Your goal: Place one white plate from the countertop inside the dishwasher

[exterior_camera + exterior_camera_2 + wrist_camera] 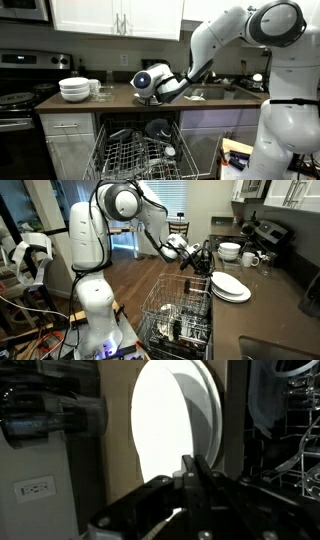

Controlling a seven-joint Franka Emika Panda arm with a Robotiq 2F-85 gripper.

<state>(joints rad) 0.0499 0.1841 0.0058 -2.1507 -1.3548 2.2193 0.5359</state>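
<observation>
A kitchen with one white robot arm (215, 40) reaching over a dark countertop (120, 99). In an exterior view, one short stack of flat plates lies on the countertop, with the white plate (230, 286) on top. The wrist view shows at least two plate rims, the white plate (170, 420) filling the frame as a bright oval. An exact count is not clear.

The claw (197, 260) hangs at the near edge of that stack, low over the countertop. In the wrist view the claw (192, 462) has its two dark fingers close together right at the plate's rim. They most likely pinch the rim.

One taller stack of white bowls (230, 250) stands farther along the countertop, with one mug (251, 259) just beside it. One dishwasher (180, 315) stands open below the countertop, its wire rack pulled out and a few dishes in it. One black stove (20, 100) sits beyond the bowls (75, 90).
</observation>
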